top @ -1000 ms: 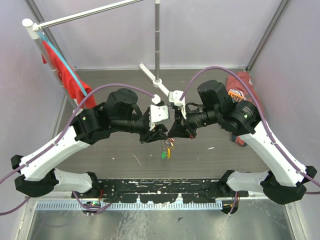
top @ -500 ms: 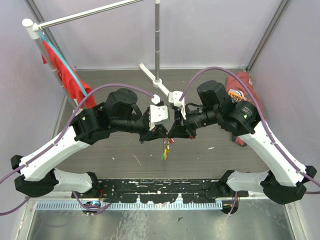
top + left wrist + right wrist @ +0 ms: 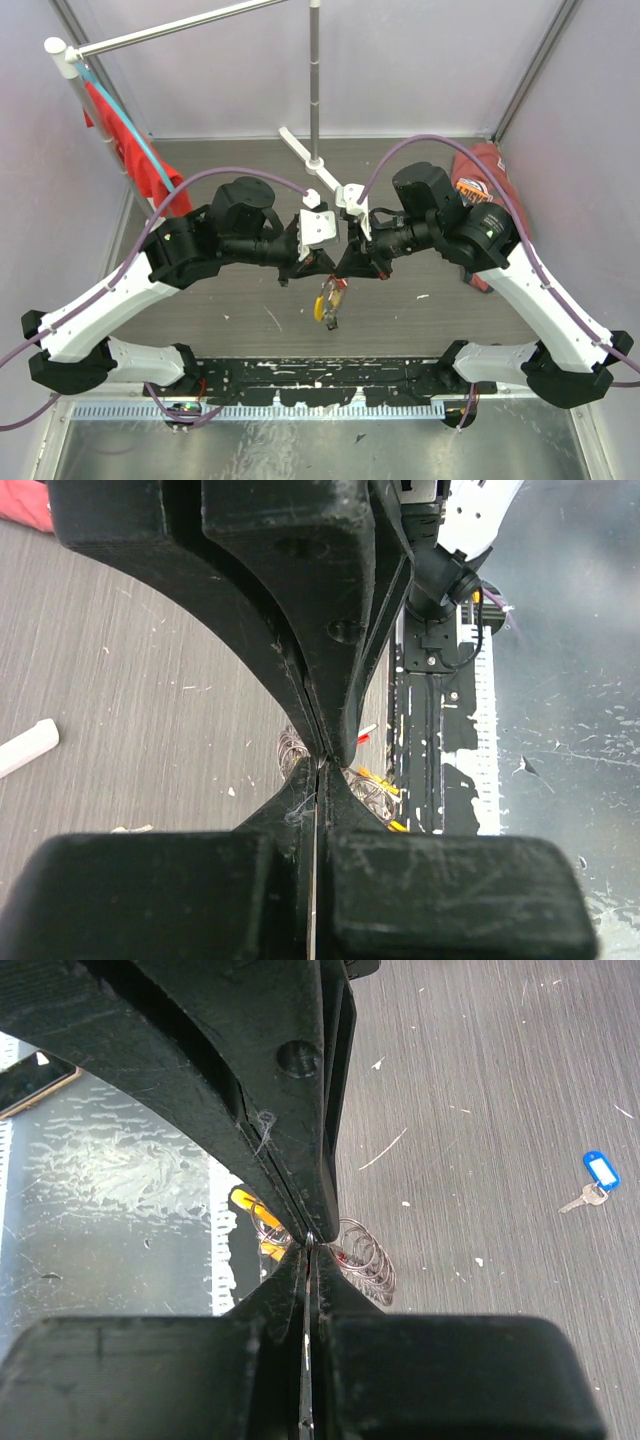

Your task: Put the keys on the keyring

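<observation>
Both grippers meet tip to tip above the middle of the table. My left gripper (image 3: 325, 271) (image 3: 320, 767) has its jaws pressed shut, with the thin wire loops of the keyring (image 3: 368, 788) spreading out on both sides of its tips. My right gripper (image 3: 346, 271) (image 3: 308, 1246) is shut too, a sliver of metal pinched at its tips and the keyring (image 3: 368, 1256) coils beside them. The yellow tag (image 3: 322, 303) dangles below. A speck of red (image 3: 341, 1257) shows among the coils. The blue key (image 3: 596, 1175) lies alone on the table.
A white stand with an upright pole (image 3: 315, 120) is at the back centre. Red cloth (image 3: 130, 150) hangs from a rail at the back left, and a red bag (image 3: 482, 180) lies at the back right. A black strip (image 3: 330, 372) runs along the near edge.
My left gripper's jaws have closed by the right gripper's tips. The hanging keyring and yellow tag have swung slightly left and turned. Both arms have barely shifted.
</observation>
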`<state>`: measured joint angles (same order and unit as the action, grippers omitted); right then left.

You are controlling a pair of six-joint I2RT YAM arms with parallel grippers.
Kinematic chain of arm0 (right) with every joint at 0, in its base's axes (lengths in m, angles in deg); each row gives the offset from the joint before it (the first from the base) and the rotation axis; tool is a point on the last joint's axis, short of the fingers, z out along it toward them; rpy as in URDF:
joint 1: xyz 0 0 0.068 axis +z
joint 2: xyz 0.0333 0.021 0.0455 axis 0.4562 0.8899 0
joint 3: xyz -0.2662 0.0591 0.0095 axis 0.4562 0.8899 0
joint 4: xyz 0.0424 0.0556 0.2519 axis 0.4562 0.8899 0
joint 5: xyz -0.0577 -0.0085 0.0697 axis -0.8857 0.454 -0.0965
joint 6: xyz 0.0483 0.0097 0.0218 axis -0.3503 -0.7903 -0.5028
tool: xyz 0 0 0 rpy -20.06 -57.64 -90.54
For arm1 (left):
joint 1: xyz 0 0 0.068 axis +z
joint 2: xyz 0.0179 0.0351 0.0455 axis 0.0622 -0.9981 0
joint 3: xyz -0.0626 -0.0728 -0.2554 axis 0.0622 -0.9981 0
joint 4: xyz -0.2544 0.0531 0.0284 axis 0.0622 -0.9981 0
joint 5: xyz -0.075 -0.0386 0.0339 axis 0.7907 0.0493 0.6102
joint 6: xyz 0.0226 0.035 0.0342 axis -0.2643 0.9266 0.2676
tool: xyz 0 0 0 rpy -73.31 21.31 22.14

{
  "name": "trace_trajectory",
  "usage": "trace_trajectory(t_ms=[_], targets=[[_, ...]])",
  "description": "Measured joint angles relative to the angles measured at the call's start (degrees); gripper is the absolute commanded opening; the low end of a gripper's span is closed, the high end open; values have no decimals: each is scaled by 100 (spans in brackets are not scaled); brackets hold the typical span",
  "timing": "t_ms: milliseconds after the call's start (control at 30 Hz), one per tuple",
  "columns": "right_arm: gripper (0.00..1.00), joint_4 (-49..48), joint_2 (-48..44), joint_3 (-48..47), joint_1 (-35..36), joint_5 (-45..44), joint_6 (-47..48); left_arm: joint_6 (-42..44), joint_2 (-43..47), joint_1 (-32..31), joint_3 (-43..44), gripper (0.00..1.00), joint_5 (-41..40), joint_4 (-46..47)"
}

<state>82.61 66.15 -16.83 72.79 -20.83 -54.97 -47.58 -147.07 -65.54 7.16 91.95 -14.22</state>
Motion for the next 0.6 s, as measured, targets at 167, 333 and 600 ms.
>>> trace_trajectory(t_ms=[167, 333, 600], targets=[[16, -76, -31, 11, 0, -22, -44, -42, 26, 0, -2, 0, -81, 42], [34, -442, -192, 61, 0, -142, -208, -181, 234, 0, -120, 0, -254, 278], [39, -1440, -861, 365, 0, -763, -721, -704, 1016, 0, -1115, 0, -643, 1388]])
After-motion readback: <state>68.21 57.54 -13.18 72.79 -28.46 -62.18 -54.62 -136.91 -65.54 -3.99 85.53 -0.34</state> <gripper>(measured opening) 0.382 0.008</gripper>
